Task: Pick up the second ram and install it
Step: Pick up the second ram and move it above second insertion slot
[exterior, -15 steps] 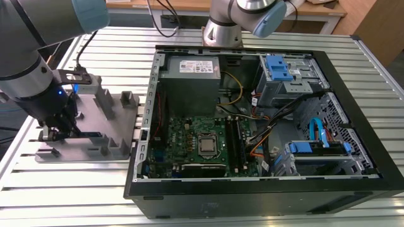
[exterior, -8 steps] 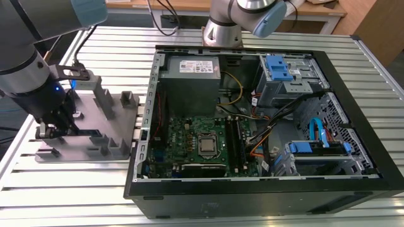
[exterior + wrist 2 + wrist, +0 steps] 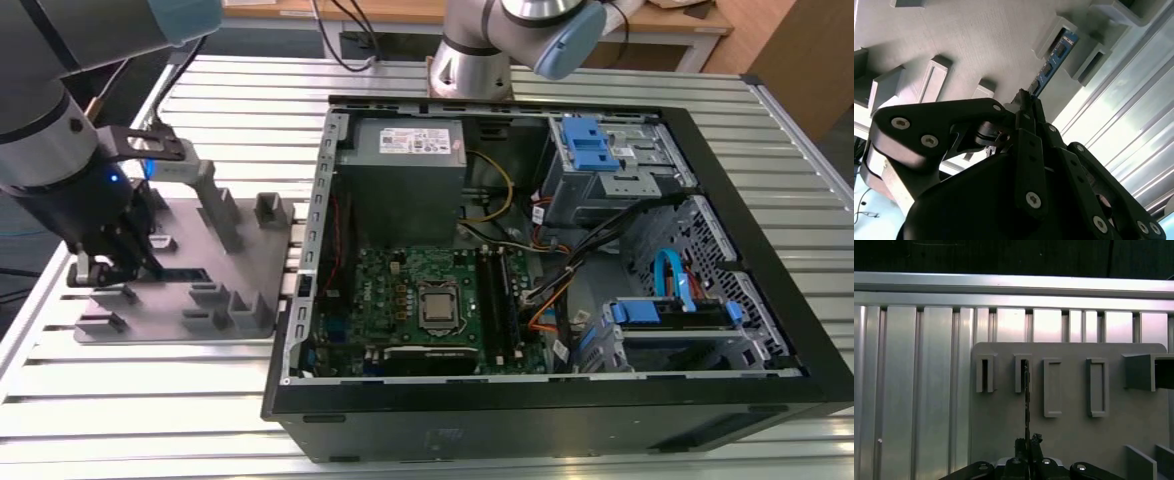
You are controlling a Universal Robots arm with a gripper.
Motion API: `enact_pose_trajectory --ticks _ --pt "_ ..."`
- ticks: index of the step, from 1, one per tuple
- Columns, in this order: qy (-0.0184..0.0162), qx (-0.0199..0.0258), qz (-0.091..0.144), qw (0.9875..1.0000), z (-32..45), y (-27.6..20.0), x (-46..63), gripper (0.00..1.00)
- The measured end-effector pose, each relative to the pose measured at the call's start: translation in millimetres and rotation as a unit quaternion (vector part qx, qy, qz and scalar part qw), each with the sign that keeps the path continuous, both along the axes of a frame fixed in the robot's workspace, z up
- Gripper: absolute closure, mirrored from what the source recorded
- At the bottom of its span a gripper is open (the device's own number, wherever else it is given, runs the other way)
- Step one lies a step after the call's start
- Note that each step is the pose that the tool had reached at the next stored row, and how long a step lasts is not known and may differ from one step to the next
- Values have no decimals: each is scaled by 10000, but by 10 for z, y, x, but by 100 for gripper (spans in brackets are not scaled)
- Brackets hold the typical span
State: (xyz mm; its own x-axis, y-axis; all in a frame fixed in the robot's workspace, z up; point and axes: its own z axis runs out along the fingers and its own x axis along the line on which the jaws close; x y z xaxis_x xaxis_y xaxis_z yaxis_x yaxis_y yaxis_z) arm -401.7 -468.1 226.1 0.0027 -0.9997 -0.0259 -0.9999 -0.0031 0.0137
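Observation:
The second ram (image 3: 1026,400) is held on edge just above the grey fixture block (image 3: 1069,435), out of its slot. In the second wrist view it shows as a thin bluish board (image 3: 1055,59) running away from the fingertips. My gripper (image 3: 1028,444) is shut on the near end of the stick, with its black fingers (image 3: 1029,145) pressed together around the edge. In the exterior view the gripper (image 3: 96,272) sits low over the fixture block (image 3: 187,270) at the exterior view's left, beside the open computer case (image 3: 534,260).
The case lies open with the green motherboard (image 3: 427,300) and its long black memory slots (image 3: 491,300) facing up. A power supply (image 3: 400,175), blue-tabbed drive cages (image 3: 601,150) and loose cables (image 3: 574,250) fill the case. A second arm's base (image 3: 470,60) stands behind on the slatted metal table (image 3: 134,400).

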Motion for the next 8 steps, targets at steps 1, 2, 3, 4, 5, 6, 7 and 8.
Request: enact_pose_trajectory --ticks 1,2,3,4,5,6,7,8 --pt "0 0 0 10000 12 0 0 86" --pt "0 0 0 10000 23 0 0 86" --pt "0 0 0 10000 33 0 0 86" --pt "0 0 0 10000 43 0 0 86" --pt "0 0 0 10000 51 0 0 86" --pt "0 0 0 10000 60 0 0 86" --pt "0 0 0 10000 67 0 0 86" --pt "0 0 0 10000 76 0 0 86"
